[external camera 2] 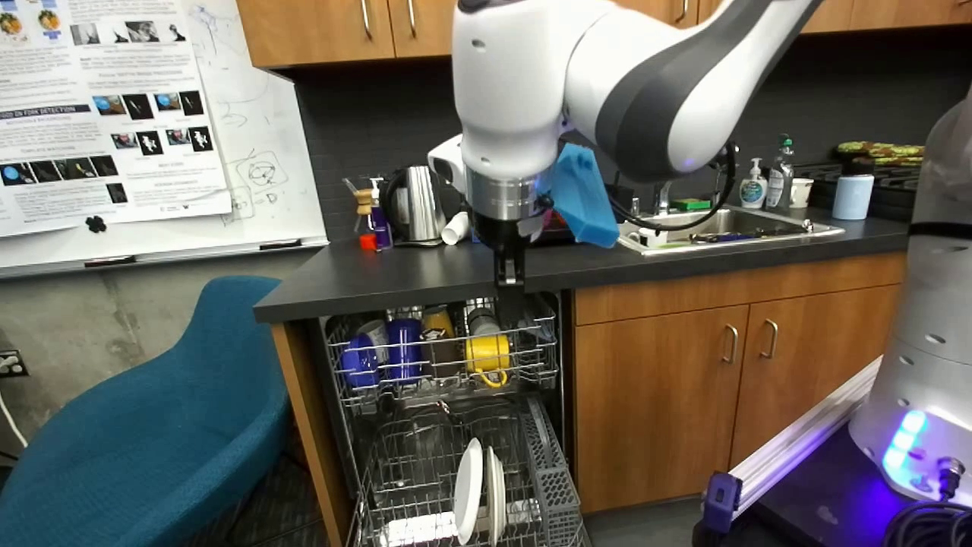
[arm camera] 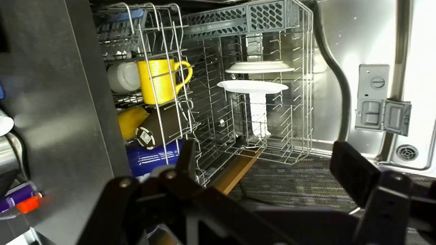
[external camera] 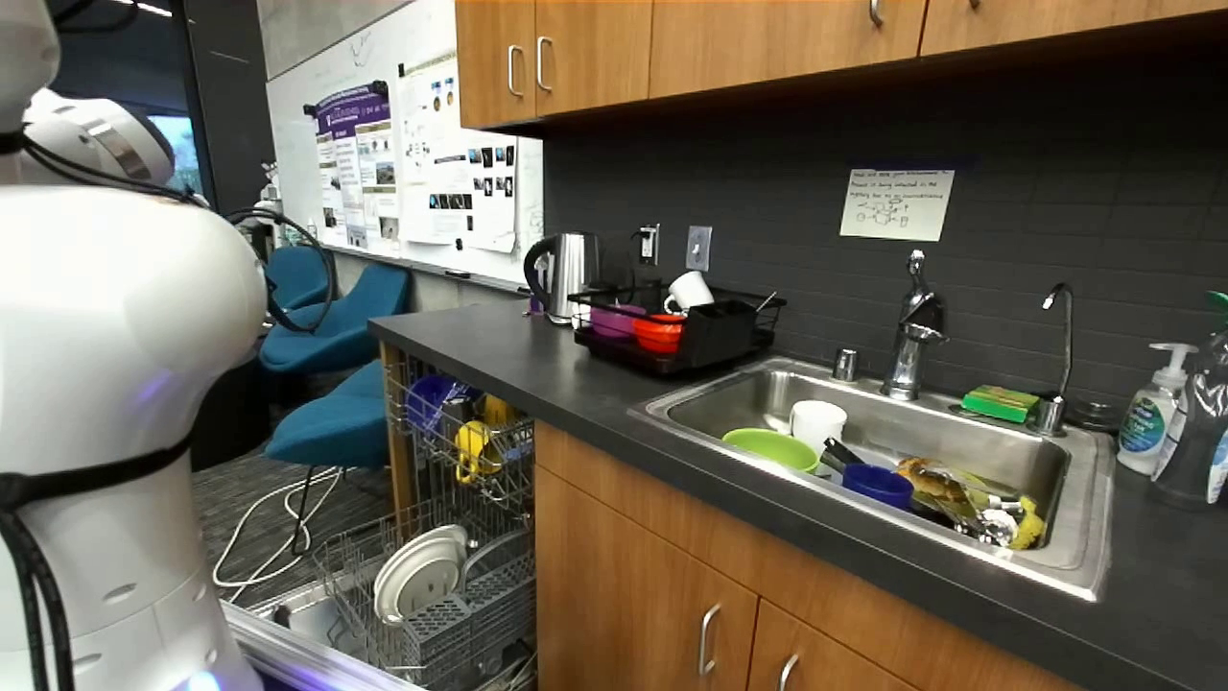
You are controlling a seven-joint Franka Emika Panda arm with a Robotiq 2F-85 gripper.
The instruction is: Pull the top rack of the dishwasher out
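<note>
In my wrist view, the dishwasher [arm camera: 371, 44] stands open. Its lower rack [arm camera: 308, 102] sits at 1 o'clock from centre, and the top rack [arm camera: 189, 102] at 10 o'clock. My gripper [arm camera: 269, 163] is spread wide near the top rack; whether they touch, I cannot tell. White plates [arm camera: 253, 87] stand in the lower rack; 1 yellow mug [arm camera: 160, 85] rests in the top rack.

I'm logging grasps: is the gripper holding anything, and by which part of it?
Nothing is held. In the wrist view the gripper stands open, its fingers apart, with nothing clamped between them; whether one touches the top rack cannot be told.
</note>
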